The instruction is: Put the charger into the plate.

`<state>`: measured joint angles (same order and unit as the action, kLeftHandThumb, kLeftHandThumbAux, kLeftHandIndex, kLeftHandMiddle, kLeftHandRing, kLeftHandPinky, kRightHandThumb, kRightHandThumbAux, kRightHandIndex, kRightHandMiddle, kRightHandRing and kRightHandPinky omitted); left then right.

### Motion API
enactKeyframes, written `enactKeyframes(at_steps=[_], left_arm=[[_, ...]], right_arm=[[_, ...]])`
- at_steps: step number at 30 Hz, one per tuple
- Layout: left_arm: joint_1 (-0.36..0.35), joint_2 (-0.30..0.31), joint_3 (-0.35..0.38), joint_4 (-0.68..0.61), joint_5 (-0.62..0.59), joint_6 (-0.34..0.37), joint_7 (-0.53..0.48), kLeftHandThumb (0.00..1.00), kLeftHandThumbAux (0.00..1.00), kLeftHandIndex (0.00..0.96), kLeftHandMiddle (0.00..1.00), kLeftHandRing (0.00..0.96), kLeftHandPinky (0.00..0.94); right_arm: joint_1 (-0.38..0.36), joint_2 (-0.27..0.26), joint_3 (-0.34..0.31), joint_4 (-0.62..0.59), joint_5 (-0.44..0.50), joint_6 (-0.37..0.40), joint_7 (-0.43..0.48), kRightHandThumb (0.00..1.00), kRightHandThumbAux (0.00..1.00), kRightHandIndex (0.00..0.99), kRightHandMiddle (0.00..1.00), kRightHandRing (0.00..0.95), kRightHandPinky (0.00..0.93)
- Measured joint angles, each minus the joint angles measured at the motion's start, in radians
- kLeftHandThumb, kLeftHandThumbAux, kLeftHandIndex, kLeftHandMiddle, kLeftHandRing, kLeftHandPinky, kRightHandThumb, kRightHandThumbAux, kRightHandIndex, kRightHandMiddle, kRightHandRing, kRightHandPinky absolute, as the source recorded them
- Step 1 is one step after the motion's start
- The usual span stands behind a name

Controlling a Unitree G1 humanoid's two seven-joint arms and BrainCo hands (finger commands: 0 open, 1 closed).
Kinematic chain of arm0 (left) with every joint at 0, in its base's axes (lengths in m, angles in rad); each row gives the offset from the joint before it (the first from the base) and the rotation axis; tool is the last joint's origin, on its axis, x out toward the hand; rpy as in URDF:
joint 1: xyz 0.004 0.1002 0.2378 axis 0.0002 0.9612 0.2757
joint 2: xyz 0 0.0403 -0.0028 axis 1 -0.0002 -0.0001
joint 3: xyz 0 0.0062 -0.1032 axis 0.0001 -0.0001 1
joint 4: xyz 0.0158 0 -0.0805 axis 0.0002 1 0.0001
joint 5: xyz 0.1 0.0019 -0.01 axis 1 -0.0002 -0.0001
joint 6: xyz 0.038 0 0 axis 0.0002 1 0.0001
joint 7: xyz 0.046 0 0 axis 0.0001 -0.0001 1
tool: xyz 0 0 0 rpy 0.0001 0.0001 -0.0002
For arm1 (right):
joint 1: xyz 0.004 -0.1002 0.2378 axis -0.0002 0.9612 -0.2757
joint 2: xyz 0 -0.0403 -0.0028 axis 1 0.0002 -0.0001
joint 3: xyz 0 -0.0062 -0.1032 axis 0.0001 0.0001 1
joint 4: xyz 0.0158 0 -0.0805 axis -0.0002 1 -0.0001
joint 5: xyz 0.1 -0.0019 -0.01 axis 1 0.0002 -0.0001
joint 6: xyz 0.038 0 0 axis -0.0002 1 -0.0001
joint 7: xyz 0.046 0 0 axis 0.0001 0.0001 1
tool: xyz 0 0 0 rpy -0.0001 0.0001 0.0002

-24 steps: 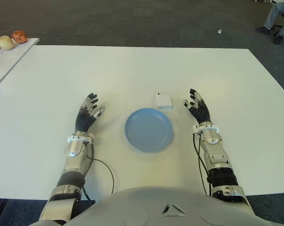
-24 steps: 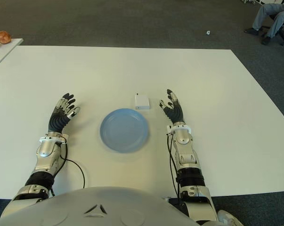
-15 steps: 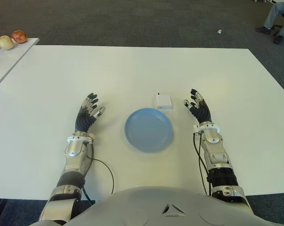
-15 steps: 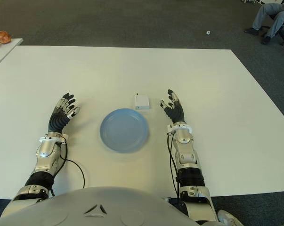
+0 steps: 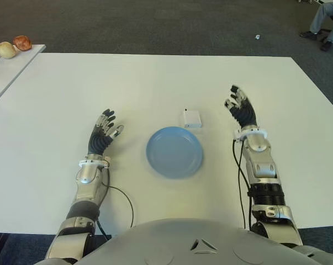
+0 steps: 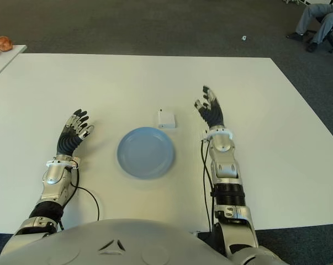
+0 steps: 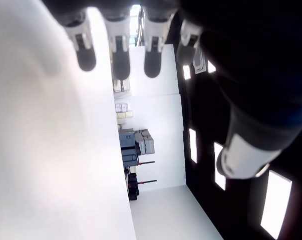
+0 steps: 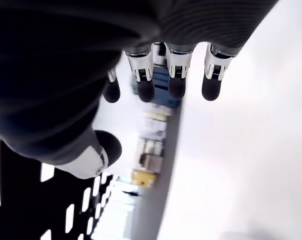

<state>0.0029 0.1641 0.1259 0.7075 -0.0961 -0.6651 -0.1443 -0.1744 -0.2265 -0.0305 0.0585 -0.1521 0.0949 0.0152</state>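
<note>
The charger (image 5: 192, 118), a small white block, lies flat on the white surface (image 5: 155, 83), just beyond the blue plate (image 5: 174, 152) and touching neither hand. Our right hand (image 5: 241, 109) hovers near it, inboard of the fingers, which are spread and empty. We should come down over the block and pinch its short sides squarely. Our left hand (image 5: 102, 134) shows beyond the plate's other side, open too.
</note>
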Motion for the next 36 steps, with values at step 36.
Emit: enactKeyframes(at_steps=[36], left_arm=[[0.025,-0.004,-0.025,-0.041,-0.003,0.001,-0.016,0.085,0.684,0.002,0.115,0.126,0.140]], right_arm=[[-0.154,-0.226,0.309,0.416,-0.480,-0.388,-0.161,0.278,0.413,0.000,0.000,0.000,0.002]])
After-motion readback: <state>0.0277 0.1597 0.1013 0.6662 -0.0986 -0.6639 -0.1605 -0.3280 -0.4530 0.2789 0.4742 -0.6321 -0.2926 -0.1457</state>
